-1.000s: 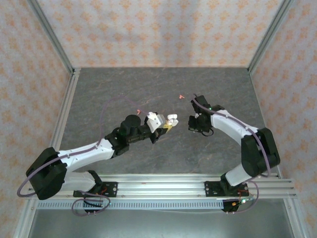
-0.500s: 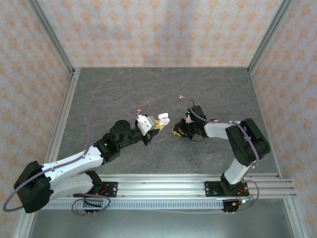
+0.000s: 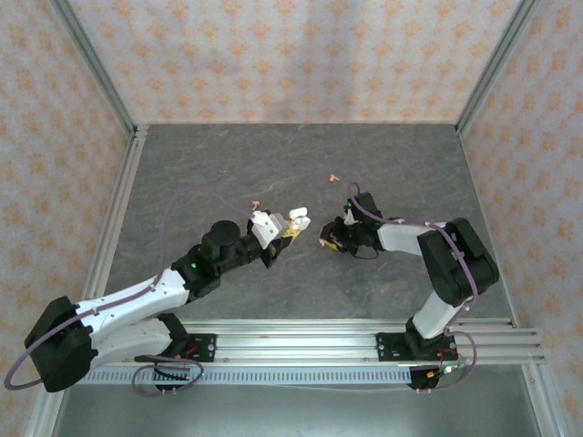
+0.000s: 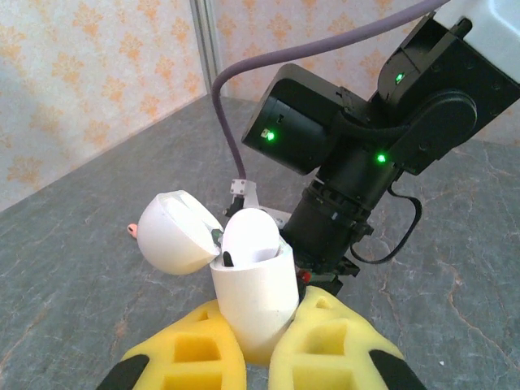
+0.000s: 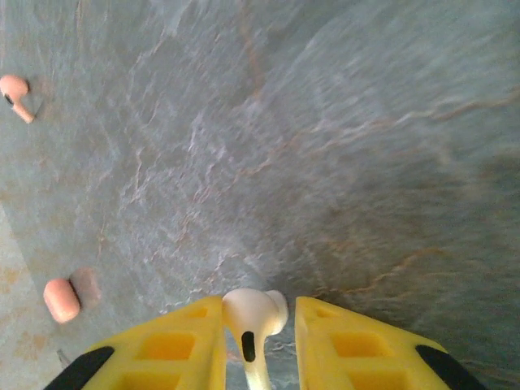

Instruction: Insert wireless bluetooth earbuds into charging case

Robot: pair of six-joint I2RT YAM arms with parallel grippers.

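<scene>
Grey table (image 3: 228, 164), pink earbuds (image 5: 16, 96) | left gripper (image 4: 260, 345) clamps case (image 4: 253, 288) | right gripper (image 5: 258, 309) ajar around white earbud (image 5: 253, 315)

No writing, label, brand mark, number or sign can be read on anything here: the white charging case (image 4: 253, 288), the white earbud (image 5: 253, 313), the black wrist housing (image 4: 313, 130) of the right arm and the patterned wall (image 3: 291, 55) carry nothing legible.
</scene>
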